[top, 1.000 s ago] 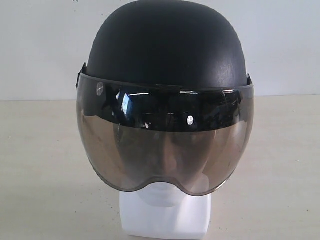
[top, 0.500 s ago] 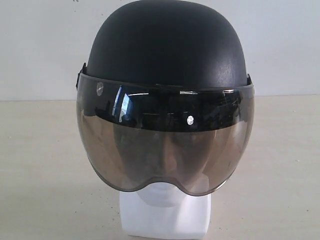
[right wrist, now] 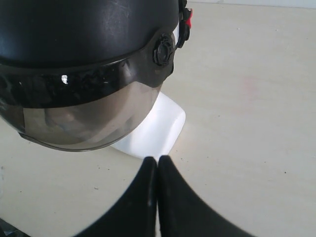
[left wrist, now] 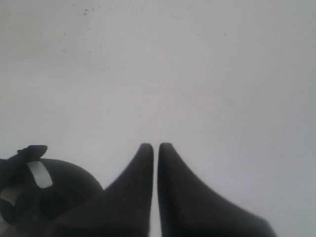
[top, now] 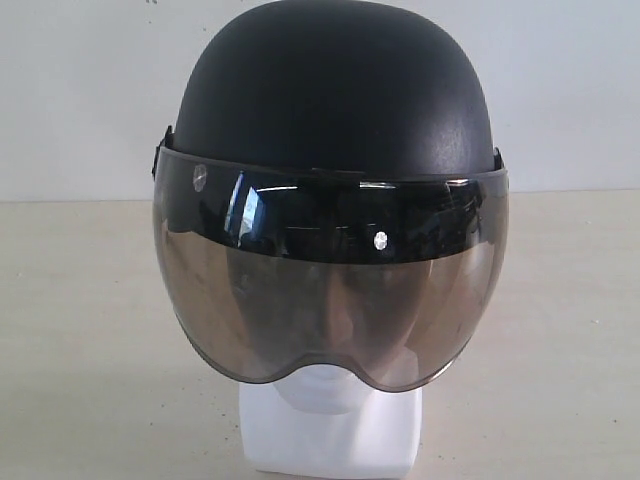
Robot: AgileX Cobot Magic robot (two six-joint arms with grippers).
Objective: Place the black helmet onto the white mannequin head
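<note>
1. The black helmet [top: 330, 90] sits on the white mannequin head [top: 330, 430].
2. Right gripper [right wrist: 157, 160]: jaws pressed together, empty, with the head's base just beyond their tips.
3. Left gripper [left wrist: 155, 148]: jaws together, empty.

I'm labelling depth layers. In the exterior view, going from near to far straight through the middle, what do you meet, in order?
tinted visor of the black helmet → white mannequin head behind it → white wall at the back.
</note>
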